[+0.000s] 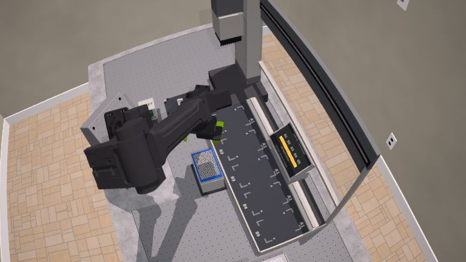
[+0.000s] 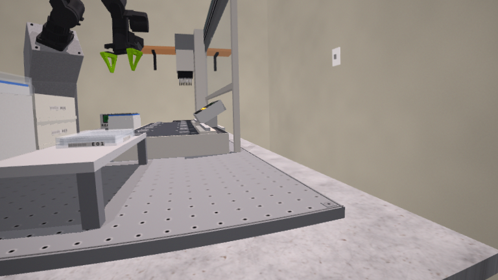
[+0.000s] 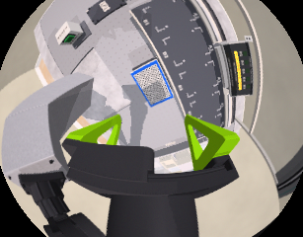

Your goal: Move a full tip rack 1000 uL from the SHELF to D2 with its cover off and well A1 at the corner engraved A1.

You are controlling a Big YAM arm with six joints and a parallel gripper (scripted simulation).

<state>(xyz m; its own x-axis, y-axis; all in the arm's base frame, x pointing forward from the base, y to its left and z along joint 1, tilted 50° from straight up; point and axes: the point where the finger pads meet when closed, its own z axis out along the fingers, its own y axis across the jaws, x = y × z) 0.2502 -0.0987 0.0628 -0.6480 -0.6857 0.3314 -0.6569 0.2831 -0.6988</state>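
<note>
A tip rack (image 1: 205, 165) with a blue rim and a grey field of pale tips sits on a grey block beside the deck, next to the D2 and D3 marks. It also shows in the side view (image 2: 120, 120) and in the wrist view (image 3: 151, 83). The dark deck (image 1: 264, 173) has corner brackets for each position, and D2 (image 1: 240, 142) holds nothing. My gripper (image 1: 202, 133) (image 2: 122, 60) is open and empty. It hangs high above the bench, over the deck's edge near D1 and D2, well apart from the rack. Its green fingers frame the rack in the wrist view (image 3: 151, 140).
The SHELF (image 2: 54, 159) at the left carries a flat plate labelled E01 (image 2: 93, 139), two stacked pale blocks (image 2: 54, 119) and a covered rack (image 2: 14, 115). The pipetting head (image 1: 226, 15) hangs from the gantry at the deck's far end. The READY key (image 1: 150, 112) stands beyond the arm.
</note>
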